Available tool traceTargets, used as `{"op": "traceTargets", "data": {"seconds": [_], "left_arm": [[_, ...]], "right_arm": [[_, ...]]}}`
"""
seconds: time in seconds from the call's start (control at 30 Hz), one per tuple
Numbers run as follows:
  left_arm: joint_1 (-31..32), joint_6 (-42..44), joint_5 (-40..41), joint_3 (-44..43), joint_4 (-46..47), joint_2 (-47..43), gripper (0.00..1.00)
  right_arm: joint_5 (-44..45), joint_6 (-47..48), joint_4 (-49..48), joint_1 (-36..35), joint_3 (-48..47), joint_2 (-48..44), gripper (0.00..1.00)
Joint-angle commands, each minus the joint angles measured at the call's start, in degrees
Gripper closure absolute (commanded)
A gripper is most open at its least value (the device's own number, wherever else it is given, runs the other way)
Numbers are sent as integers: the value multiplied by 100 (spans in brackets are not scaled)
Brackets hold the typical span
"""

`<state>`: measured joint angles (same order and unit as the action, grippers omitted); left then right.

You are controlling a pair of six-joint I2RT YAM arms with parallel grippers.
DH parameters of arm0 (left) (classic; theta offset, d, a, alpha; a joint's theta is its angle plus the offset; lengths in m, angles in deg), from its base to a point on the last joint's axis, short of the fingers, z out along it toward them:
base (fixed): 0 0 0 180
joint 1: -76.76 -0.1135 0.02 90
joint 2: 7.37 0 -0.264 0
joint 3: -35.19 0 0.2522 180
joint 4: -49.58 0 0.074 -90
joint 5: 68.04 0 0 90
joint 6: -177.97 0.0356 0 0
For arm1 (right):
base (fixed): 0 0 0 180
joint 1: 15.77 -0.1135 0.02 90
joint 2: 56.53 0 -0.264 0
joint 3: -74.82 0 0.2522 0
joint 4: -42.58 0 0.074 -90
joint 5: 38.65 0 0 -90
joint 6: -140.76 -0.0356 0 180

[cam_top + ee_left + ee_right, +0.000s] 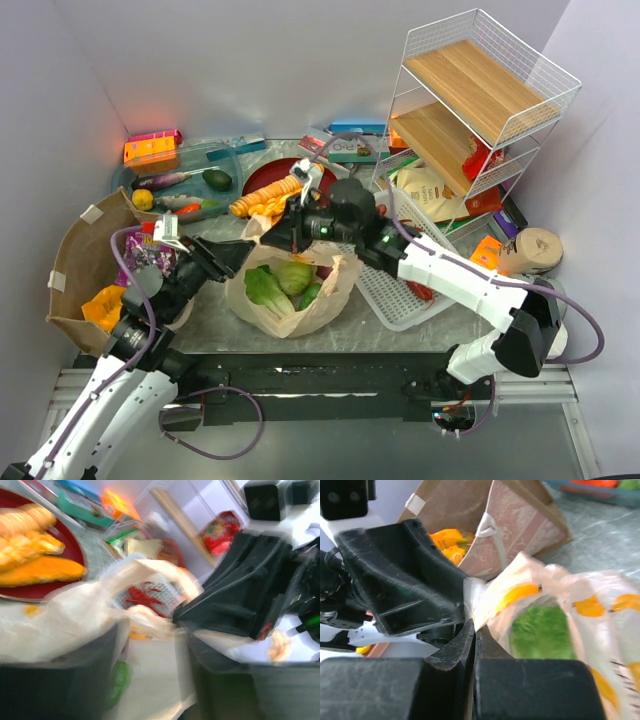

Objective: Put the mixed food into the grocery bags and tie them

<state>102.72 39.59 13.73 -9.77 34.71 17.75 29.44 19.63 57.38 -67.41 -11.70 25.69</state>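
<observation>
**Top view.** The left tool [245,251] and the right tool [280,233] meet almost tip to tip at the rim of the plastic bag [330,300]. The bag stands on the tabletop [205,322] just below both tips, its mouth wide. Inside it lie lettuce [265,288], a cabbage [294,275] and a pepper [311,295]. The paper bag [75,265] lies on the outer side of the left tool. It holds a purple packet [150,258] and an orange packet [104,306]. Past the tips sits a red plate [283,168]. A white basket [400,300] lies under the right arm.

**Left wrist view.** The picture is blurred. The left tool's jaws stand apart, with the plastic bag's film loose between and over its fingers [60,680]. No pinch on the film can be seen. The right tool sits just ahead and to the right, against the same film. The plate is ahead to the left, and the basket is straight ahead beyond the bag.

**Right wrist view.** The right tool is closed, its fingers [530,690] pressed together. The plastic bag's rim runs down into the seam between them, so it grips the plastic bag. The left tool is just ahead to the left, touching that rim. The paper bag stands beyond, with orange showing inside. To the right, the plastic bag holds a green blur. I cannot tell which vegetable it is.
</observation>
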Motion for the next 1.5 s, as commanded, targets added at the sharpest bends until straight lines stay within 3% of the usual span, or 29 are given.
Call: {"op": "traceTargets", "data": {"seconds": [0.0, 0.1, 0.2, 0.37, 0.5, 0.7, 0.87, 1.13, 1.47], "left_arm": [[-20, 775, 375, -325, -135, -349, 2], [-20, 1486, 42, -281, 65, -587, 4], [-20, 2145, -792, -141, 452, -658, 4], [-29, 2868, -1977, 43, 1584, -483, 4], [-20, 2992, -2858, -87, 2457, 174, 4], [-20, 3975, -3755, -1343, 1404, 1212, 4], [-12, 4398, -3870, -1687, 1490, 1687, 4], [-12, 3450, -5689, -2074, 2035, 2892, 4], [331, 4143, -6234, -2312, 517, 3384, 4]], "right_arm": [[-243, 880, 1537, 478, -1202, -460, 100], [-751, 1477, 2852, 829, -2002, -487, 100], [-1411, 2049, 3908, 1093, -2592, -347, 100], [-2149, 2858, 4870, 1165, -2885, -57, 100], [-2895, 3464, 5283, 1165, -2955, 58, 100], [-3670, 3948, 5451, 1165, -3008, 286, 100], [-3803, 4273, 5574, 1173, -3034, 374, 100], [-3786, 4379, 5635, 1252, -3201, 409, 100], [-3601, 4019, 5215, 1700, -3280, 348, 100]]}}
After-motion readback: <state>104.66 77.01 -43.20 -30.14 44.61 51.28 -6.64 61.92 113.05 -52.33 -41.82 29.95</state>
